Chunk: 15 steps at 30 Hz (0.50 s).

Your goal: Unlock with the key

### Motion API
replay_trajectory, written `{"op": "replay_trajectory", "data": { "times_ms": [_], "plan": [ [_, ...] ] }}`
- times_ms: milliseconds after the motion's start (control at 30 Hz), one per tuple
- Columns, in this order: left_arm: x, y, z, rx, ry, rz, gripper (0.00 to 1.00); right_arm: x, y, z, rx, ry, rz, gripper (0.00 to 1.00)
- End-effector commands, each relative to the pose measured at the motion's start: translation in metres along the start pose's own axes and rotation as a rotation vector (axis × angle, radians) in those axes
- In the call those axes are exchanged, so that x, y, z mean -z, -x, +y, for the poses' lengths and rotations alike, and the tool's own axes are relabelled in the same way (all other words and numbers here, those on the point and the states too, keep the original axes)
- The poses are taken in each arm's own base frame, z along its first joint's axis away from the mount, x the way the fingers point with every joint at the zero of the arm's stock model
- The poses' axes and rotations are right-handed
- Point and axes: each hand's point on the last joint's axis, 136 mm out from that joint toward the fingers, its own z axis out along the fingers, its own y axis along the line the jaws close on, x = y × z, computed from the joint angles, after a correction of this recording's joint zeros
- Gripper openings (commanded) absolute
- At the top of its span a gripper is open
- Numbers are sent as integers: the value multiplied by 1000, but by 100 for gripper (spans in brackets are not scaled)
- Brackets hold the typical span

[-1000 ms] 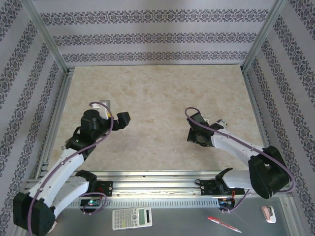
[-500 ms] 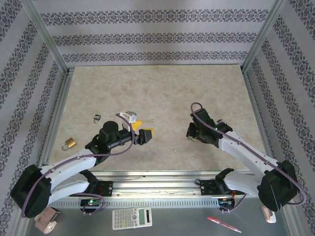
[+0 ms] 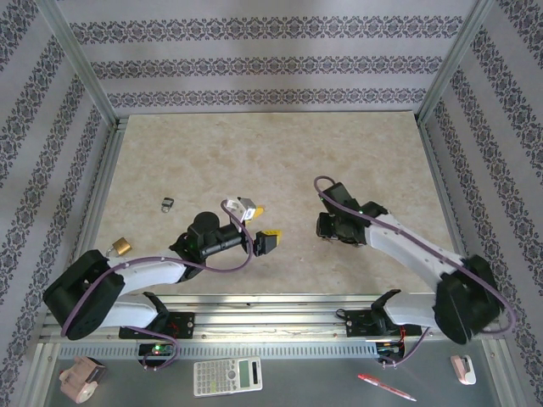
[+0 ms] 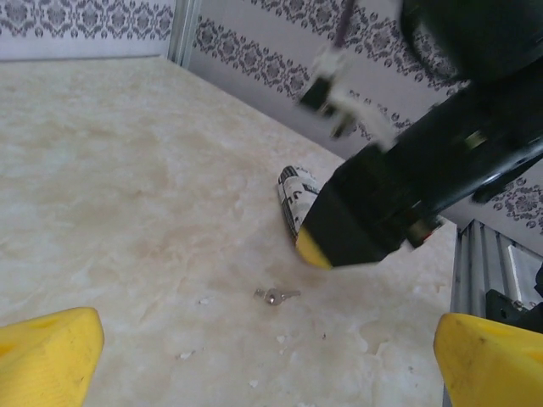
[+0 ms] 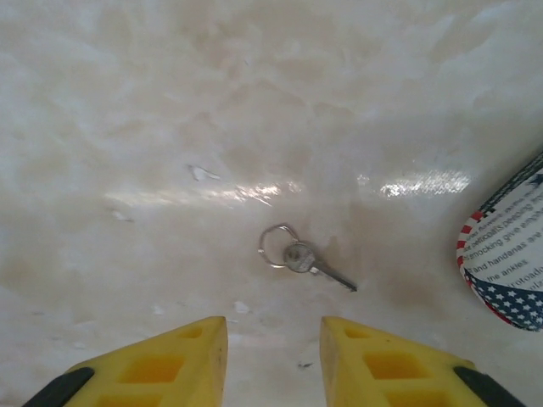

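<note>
A small silver key (image 5: pixel 305 259) on a thin ring lies flat on the marble tabletop. My right gripper (image 5: pixel 273 356) hovers just in front of it, its yellow fingers (image 5: pixel 161 365) parted and nothing between them. In the left wrist view the same key (image 4: pixel 276 296) lies below the right gripper's yellow tip (image 4: pixel 318 246). My left gripper (image 3: pixel 265 224) is wide open near the table's middle, facing the right gripper (image 3: pixel 325 227). A brass padlock (image 3: pixel 121 247) sits far off at the left edge.
A round stars-and-stripes tin (image 5: pixel 509 263) lies on the table just right of the key. A small silvery object (image 3: pixel 168 203) rests left of the middle. Metal frame rails (image 3: pixel 254 309) run along the near edge, with a calculator (image 3: pixel 227 376) and a pen (image 3: pixel 386 387) beyond.
My left arm has swung right toward the middle, uncovering the padlock and the small silvery object. The right gripper's fingers have parted and it has shifted slightly left.
</note>
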Motion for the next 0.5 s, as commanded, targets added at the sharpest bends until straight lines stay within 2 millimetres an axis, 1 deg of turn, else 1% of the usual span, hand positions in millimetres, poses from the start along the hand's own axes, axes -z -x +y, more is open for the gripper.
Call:
{"op": "replay_trajectory", "data": {
  "times_ms": [0,100,267,333,467],
  "plan": [
    [10,26,-20,-67,-50,-85,100,-12,5,6,95,-36,41,37],
    [22,31,-19,-74,-6,-92,100,-27,7,13,146,-74,69,37],
    [42,40,-19,-96,41,-102,100,-43,10,15,193,-149,90,35],
    [48,42,-18,-104,61,-106,99,-48,8,14,198,-166,104,33],
    [56,41,-18,-114,80,-101,100,-54,3,4,197,-215,119,30]
  ]
}}
